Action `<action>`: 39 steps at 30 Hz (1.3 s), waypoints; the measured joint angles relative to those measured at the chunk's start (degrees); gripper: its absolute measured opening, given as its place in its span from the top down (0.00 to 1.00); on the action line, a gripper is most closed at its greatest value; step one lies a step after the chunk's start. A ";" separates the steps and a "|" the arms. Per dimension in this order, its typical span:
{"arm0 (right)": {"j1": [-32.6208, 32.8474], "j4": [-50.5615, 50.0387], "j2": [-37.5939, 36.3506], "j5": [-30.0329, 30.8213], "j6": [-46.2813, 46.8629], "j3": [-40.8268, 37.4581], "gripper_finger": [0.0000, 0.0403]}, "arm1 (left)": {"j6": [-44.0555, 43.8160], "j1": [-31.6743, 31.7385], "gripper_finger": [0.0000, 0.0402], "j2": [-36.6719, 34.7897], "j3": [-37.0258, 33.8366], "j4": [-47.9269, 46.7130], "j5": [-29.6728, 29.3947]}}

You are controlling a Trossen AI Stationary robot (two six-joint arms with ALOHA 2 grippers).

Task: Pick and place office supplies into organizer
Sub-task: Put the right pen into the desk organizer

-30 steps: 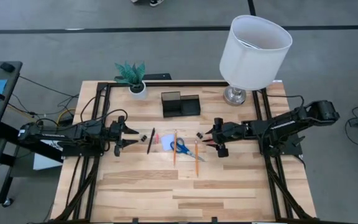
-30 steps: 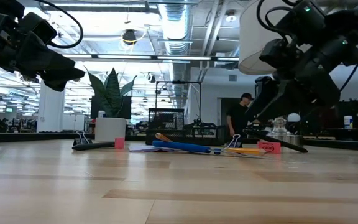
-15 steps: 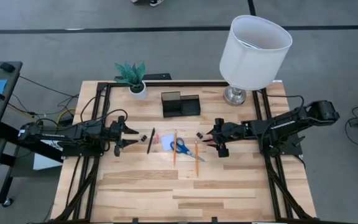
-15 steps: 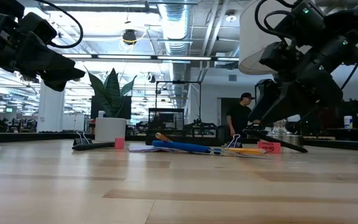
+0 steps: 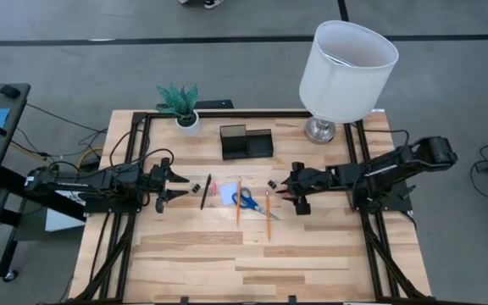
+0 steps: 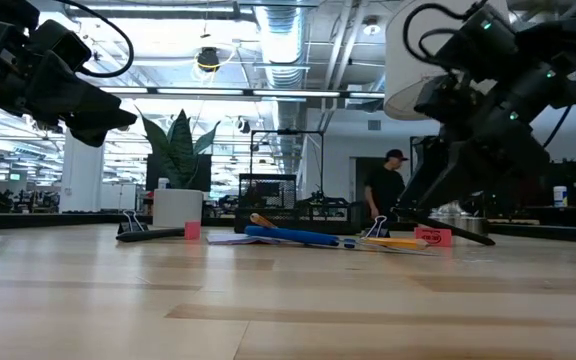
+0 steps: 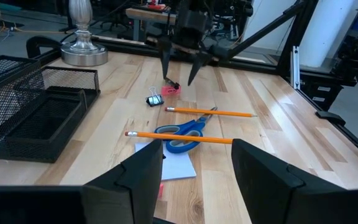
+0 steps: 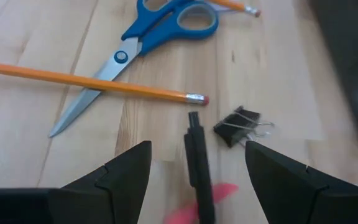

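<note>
right arm's shifted a touch, its elbow pulling in from the table's right edge; left gripper (image 5: 169, 183) hasn't budged, fingers apart, empty, near the left edge. right gripper (image 5: 293, 188) hangs spread over the black pen (image 8: 197, 163), nothing pinched, so the pick looks close. organizer (image 5: 246, 142) near the back edge shows empty, supplies all mid-table.
</note>
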 joint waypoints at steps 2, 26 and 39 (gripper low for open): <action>0.49 -0.07 2.76 -0.46 -0.32 1.45 0.37 | 0.00 0.01 0.54 -0.01 0.00 0.03 0.00; -1.34 -6.02 5.95 -1.41 -2.97 6.21 0.37 | 0.01 0.00 0.54 0.00 0.00 0.03 0.00; -1.17 -6.04 5.98 -1.49 -2.38 6.21 0.37 | 0.00 0.00 0.54 -0.01 0.00 0.03 0.00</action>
